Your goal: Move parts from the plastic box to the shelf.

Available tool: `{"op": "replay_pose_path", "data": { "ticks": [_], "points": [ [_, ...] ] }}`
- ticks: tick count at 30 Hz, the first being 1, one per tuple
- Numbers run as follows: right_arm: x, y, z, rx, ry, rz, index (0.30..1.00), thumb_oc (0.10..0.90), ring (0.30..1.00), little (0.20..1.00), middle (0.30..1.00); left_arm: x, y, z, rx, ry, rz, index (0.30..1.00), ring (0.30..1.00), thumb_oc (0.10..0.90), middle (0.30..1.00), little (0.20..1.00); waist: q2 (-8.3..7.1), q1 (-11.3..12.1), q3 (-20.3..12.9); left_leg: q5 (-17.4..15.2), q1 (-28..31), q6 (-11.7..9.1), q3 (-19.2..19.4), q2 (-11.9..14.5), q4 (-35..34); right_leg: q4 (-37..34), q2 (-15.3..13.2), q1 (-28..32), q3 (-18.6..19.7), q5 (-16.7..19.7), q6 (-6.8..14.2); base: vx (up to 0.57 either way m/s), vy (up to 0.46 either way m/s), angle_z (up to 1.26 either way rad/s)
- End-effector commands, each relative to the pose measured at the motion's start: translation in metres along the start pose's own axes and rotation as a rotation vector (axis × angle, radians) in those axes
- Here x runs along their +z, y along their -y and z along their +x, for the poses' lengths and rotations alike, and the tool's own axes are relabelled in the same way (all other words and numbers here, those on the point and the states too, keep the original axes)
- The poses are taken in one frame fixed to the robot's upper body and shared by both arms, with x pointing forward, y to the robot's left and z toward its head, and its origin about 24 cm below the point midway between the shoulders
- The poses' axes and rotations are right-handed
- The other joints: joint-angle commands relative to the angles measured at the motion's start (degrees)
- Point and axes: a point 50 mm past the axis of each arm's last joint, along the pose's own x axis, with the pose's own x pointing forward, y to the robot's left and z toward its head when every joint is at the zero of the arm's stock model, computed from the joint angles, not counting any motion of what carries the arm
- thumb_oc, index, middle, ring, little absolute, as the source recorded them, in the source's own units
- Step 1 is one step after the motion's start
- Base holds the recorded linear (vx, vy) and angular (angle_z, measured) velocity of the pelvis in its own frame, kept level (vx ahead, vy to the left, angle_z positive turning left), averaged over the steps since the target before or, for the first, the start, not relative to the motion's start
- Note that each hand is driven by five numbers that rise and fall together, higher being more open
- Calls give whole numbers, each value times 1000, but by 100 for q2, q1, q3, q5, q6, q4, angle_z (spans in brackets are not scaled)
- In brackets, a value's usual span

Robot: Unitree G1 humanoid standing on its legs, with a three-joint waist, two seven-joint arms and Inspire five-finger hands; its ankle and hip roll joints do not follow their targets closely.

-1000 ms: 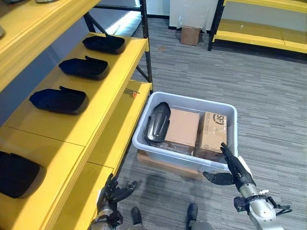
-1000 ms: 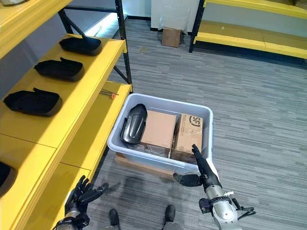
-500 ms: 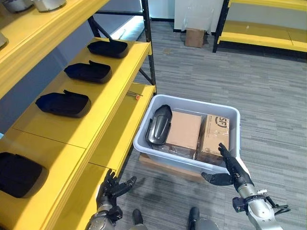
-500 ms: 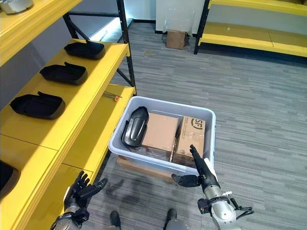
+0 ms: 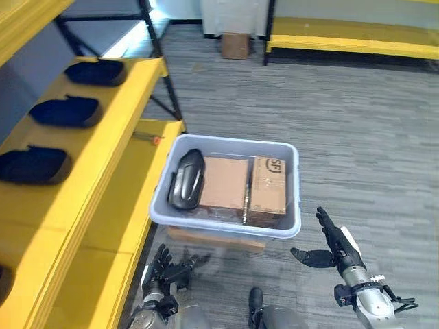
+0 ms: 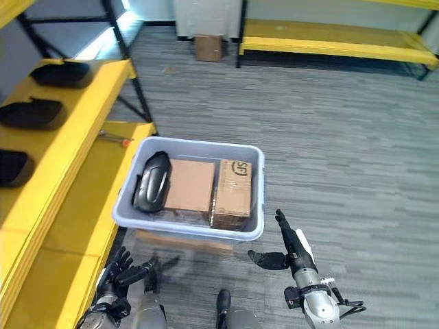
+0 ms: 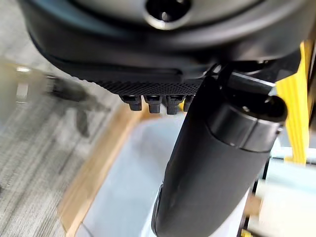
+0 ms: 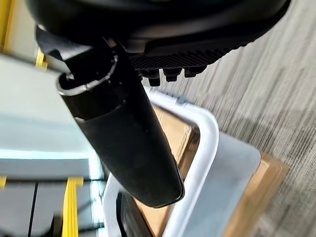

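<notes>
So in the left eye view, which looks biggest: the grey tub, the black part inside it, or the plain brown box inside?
1. Grey plastic tub
2. Plain brown cardboard box
3. Black curved part, slightly smaller

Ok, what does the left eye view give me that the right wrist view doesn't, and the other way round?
Left eye view: the black parts lying in a row on the yellow shelf, and the left hand, open, low beside the shelf. Right wrist view: the right hand from very close, thumb straight, holding nothing, just off a corner of the plastic box. Both: the box's rim, a cardboard box inside it, and the wooden board under it.
</notes>
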Motion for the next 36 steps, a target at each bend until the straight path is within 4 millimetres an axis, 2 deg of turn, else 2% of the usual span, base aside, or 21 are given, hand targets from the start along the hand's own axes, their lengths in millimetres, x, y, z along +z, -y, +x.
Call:
{"op": "replay_pose_path", "data": {
  "ticks": [1, 4, 5, 6, 12, 16, 17, 18, 19, 20, 21, 22, 24, 25, 26, 27, 28, 30, 33, 35, 36],
  "points": [
    [49, 4, 6, -17, 259, 13, 1000, 900, 1000, 1000, 1000, 58, -3, 1, -55, 264, 30, 1000, 1000, 900, 1000, 1000, -199, 161, -377, -133, -159, 81, 294, -47, 512, -438, -1227, 857, -101, -220, 864, 164, 292, -54],
    [48, 3, 7, -17, 254, 24, 1000, 900, 1000, 1000, 1000, 65, -3, 2, -64, 285, 53, 1000, 1000, 900, 1000, 1000, -287, 119, -389, -407, -265, 113, 532, -125, 921, -498, -1480, 858, -101, -93, 992, 137, 256, -55],
    [51, 3, 7, -15, 265, 25, 1000, 900, 1000, 1000, 1000, 69, -5, 3, -59, 296, 65, 1000, 1000, 900, 1000, 1000, -365, 86, -380, -650, -327, 183, 621, -185, 1147, -485, -1634, 854, -116, -5, 1086, 135, 266, -24],
    [51, 3, 8, -10, 263, 19, 1000, 900, 1000, 1000, 1000, 70, -4, 3, -59, 300, 63, 1000, 1000, 900, 1000, 1000, -404, 94, -372, -712, -365, 206, 686, -188, 1241, -450, -1675, 764, -111, 56, 1117, 116, 231, -15],
    [56, 4, 9, -8, 284, 3, 1000, 900, 1000, 1000, 1000, 75, -4, 4, -57, 314, 58, 1000, 1000, 900, 1000, 1000, -539, 100, -362, -858, -448, 277, 716, -217, 1400, -426, -1767, 751, -220, 225, 1208, 48, 60, -8],
    [72, 10, 11, -2, 351, -66, 1000, 900, 1000, 1000, 1000, 74, -5, 3, -58, 311, 51, 1000, 1000, 900, 1000, 1000, -656, 158, -329, -888, -552, 281, 697, -182, 1496, -412, -1738, 752, -326, 222, 1219, 16, 5, 0],
    [80, 13, 13, 1, 385, -99, 1000, 900, 1000, 1000, 1000, 74, -5, 3, -59, 311, 51, 1000, 1000, 900, 1000, 1000, -686, 174, -317, -872, -588, 269, 675, -172, 1500, -426, -1724, 762, -352, 228, 1218, 16, -82, 12],
    [117, 28, 17, -33, 534, -251, 1000, 900, 1000, 1000, 1000, 76, -6, 3, -69, 315, 51, 1000, 1000, 900, 1000, 1000, -771, 271, -278, -769, -726, 219, 583, -126, 1450, -489, -1643, 766, -471, 213, 1208, 5, -76, 17],
    [117, 28, 18, -33, 535, -251, 1000, 900, 1000, 1000, 1000, 76, -6, 3, -69, 315, 51, 1000, 1000, 900, 1000, 1000, -768, 265, -276, -768, -729, 218, 578, -125, 1451, -490, -1640, 767, -475, 213, 1207, 1, -91, 15],
    [127, 32, 19, -50, 572, -294, 1000, 900, 1000, 1000, 1000, 76, -5, 3, -76, 316, 51, 1000, 1000, 900, 1000, 1000, -790, 301, -269, -730, -759, 204, 548, -112, 1425, -514, -1615, 771, -504, 205, 1200, 8, -55, 11],
    [142, 37, 21, -70, 626, -366, 1000, 900, 1000, 1000, 1000, 76, -4, 3, -86, 315, 51, 1000, 1000, 900, 1000, 1000, -817, 350, -260, -675, -799, 181, 509, -101, 1392, -542, -1583, 775, -539, 202, 1197, 10, -110, 19],
    [173, 44, 24, -96, 735, -501, 1000, 900, 1000, 1000, 1000, 79, -1, 5, -109, 321, 77, 1000, 1000, 900, 1000, 1000, -870, 444, -213, -530, -892, 119, 433, -81, 1304, -595, -1518, 764, -634, 179, 1183, 4, -105, 20],
    [180, 48, 27, -107, 747, -523, 1000, 900, 1000, 1000, 1000, 81, 1, 6, -115, 328, 90, 1000, 1000, 900, 1000, 1000, -892, 465, -199, -483, -946, 111, 397, -81, 1258, -616, -1498, 728, -664, 188, 1172, -4, -63, 25],
    [204, 52, 35, -106, 791, -633, 1000, 900, 1000, 1000, 1000, 84, 6, 8, -136, 333, 103, 1000, 1000, 900, 1000, 1000, -956, 572, -127, -387, -977, 73, 354, -72, 1147, -667, -1453, 727, -733, 183, 1155, 7, -59, 29],
    [214, 53, 36, -106, 811, -679, 1000, 900, 1000, 1000, 1000, 86, 8, 8, -144, 335, 110, 1000, 1000, 900, 1000, 1000, -996, 631, -77, -375, -983, 56, 340, -67, 1107, -695, -1440, 747, -772, 170, 1151, 7, -59, 25],
    [215, 53, 36, -105, 813, -679, 1000, 900, 1000, 1000, 1000, 86, 8, 9, -143, 336, 109, 1000, 1000, 900, 1000, 1000, -991, 617, -87, -350, -996, 61, 337, -70, 1085, -703, -1437, 731, -776, 185, 1149, -2, -71, 14],
    [242, 53, 41, -86, 860, -819, 1000, 900, 1000, 1000, 1000, 88, 12, 9, -162, 342, 112, 1000, 1000, 900, 1000, 1000, -1083, 768, 25, -301, -996, 33, 297, -71, 969, -757, -1412, 741, -829, 178, 1143, -5, -63, 20],
    [265, 50, 44, -78, 898, -928, 1000, 900, 1000, 1000, 1000, 94, 13, 9, -171, 361, 117, 1000, 1000, 900, 1000, 1000, -1148, 900, 144, -218, -1030, 11, 257, -71, 862, -774, -1392, 690, -876, 186, 1127, -8, -66, 9],
    [287, 43, 50, -62, 931, -1043, 1000, 900, 1000, 1000, 1000, 102, 13, 8, -178, 389, 113, 1000, 1000, 900, 1000, 1000, -1193, 1034, 303, -121, -1125, -2, 193, -73, 766, -783, -1362, 630, -948, 175, 1100, -2, -70, 17],
    [301, 41, 54, -70, 926, -1195, 1000, 900, 1000, 1000, 1000, 106, 13, 8, -187, 403, 121, 1000, 1000, 900, 1000, 1000, -1227, 1169, 431, -80, -1212, -26, 133, -97, 739, -778, -1347, 621, -1026, 136, 1087, 7, -70, 12],
    [301, 41, 54, -69, 928, -1197, 1000, 900, 1000, 1000, 1000, 106, 13, 8, -186, 404, 118, 1000, 1000, 900, 1000, 1000, -1217, 1149, 422, -63, -1227, -21, 130, -97, 729, -782, -1344, 607, -1029, 149, 1086, -7, -35, 14]
  ]
}}
